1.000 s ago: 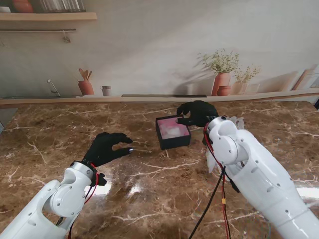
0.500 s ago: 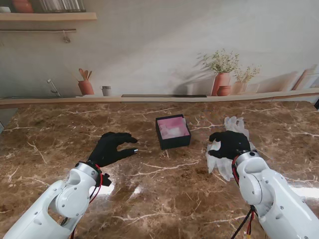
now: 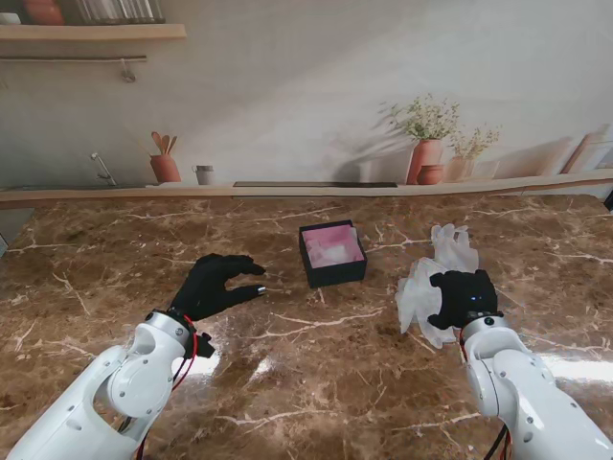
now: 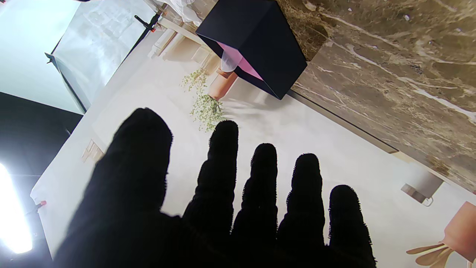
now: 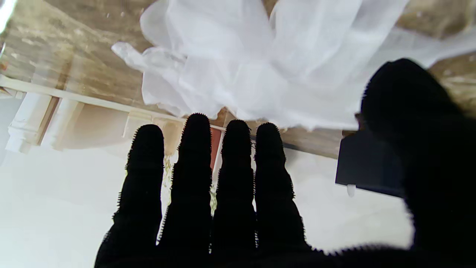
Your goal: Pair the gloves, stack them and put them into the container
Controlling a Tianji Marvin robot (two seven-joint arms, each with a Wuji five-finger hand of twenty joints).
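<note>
Stand view shows the marble table (image 3: 316,383) with a small black container (image 3: 332,253) near its middle, its inside pink and something pale lying in it that is too faint to name. To the right of the container, well apart from it, lies a heap of translucent white gloves (image 3: 433,278), crumpled together. The right hand (image 3: 464,297), in a black cover, sits over the near edge of that heap; the right wrist view shows its four fingers (image 5: 197,160) straight and side by side with the thumb apart, nothing held, the gloves beyond the fingertips. The left hand (image 3: 215,284) is held above the table left of the container, fingers spread and loosely curved, holding nothing, as the left wrist view confirms.
</note>
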